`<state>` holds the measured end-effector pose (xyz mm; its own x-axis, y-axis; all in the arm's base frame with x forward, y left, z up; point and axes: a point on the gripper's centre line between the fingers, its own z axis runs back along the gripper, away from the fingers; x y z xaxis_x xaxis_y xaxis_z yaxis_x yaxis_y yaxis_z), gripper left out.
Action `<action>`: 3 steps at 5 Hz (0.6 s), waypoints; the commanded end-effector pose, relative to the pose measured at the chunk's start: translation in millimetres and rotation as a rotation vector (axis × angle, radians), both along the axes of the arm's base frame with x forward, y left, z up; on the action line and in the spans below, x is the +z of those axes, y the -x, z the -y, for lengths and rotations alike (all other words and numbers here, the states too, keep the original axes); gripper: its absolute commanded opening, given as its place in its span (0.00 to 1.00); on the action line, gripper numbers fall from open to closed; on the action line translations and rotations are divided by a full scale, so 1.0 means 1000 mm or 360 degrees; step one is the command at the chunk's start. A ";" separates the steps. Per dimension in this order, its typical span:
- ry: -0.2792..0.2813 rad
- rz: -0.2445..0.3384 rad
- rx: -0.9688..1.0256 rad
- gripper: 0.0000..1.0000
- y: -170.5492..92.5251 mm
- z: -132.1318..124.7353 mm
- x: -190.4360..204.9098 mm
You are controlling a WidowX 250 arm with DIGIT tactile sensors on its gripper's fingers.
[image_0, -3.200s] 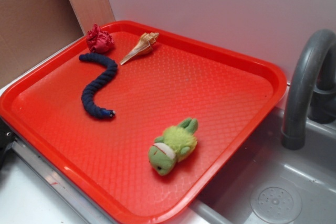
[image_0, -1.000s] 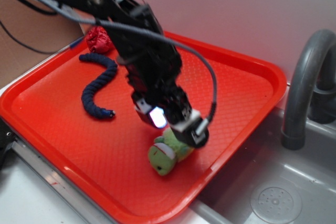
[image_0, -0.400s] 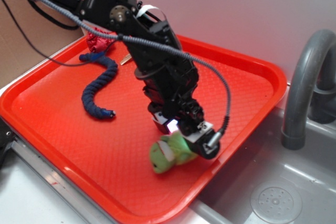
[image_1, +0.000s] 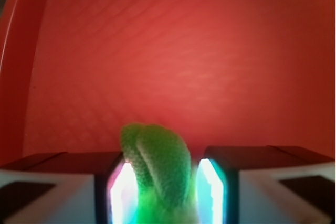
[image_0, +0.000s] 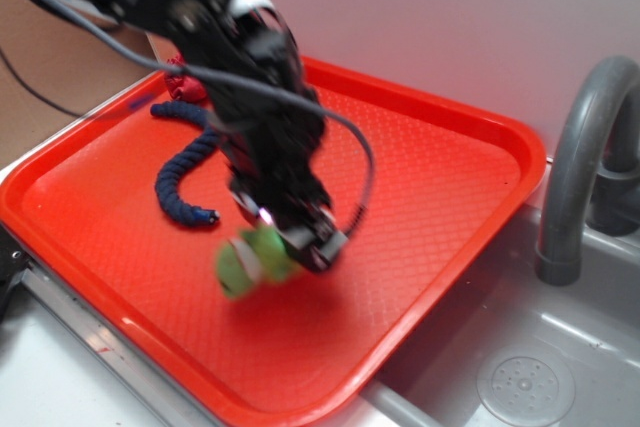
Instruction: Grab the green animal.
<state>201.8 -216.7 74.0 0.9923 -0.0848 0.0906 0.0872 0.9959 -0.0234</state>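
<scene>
Between the two lit fingers (image_1: 122, 192) of the gripper (image_0: 290, 244), the green animal (image_0: 250, 257) is being held: the jaws are clenching on its fuzzy body, as the wrist view is showing, with a green limb or ear sticking out past the fingertips. The exterior view is blurred with motion, and the toy appears to be hanging above the tray floor rather than resting on it, at about 7 o'clock of the tray centre.

To do this step well, judged from these views:
- Keep the jaws pressing evenly; the plush is soft and may be slipping if pressure is eased.
- Keep the lift vertical and unhurried, since a swinging toy is loading the grip sideways.
- Keep the head, which is protruding at 8 o'clock of the gripper, clear of the tray rim.

The red tray (image_0: 470, 137) is containing three other items. The dark blue rope (image_0: 185, 182) is lying at 9 to 10 o'clock. The red crumpled object (image_0: 182, 77) is sitting at 11 o'clock, partly hidden behind the arm (image_0: 200, 7). Beyond the tray, at 3 o'clock, the grey faucet (image_0: 575, 162) is standing over the sink (image_0: 530, 377).
</scene>
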 end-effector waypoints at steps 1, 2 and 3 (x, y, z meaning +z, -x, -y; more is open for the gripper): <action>-0.0307 0.0052 0.0548 0.00 -0.002 -0.068 0.122; -0.0195 0.0107 0.0805 0.00 0.004 -0.100 0.170; -0.0069 0.0265 0.0921 0.00 0.014 -0.122 0.216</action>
<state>199.5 -90.3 270.9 0.8772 0.4264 0.2206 -0.4431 0.8960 0.0299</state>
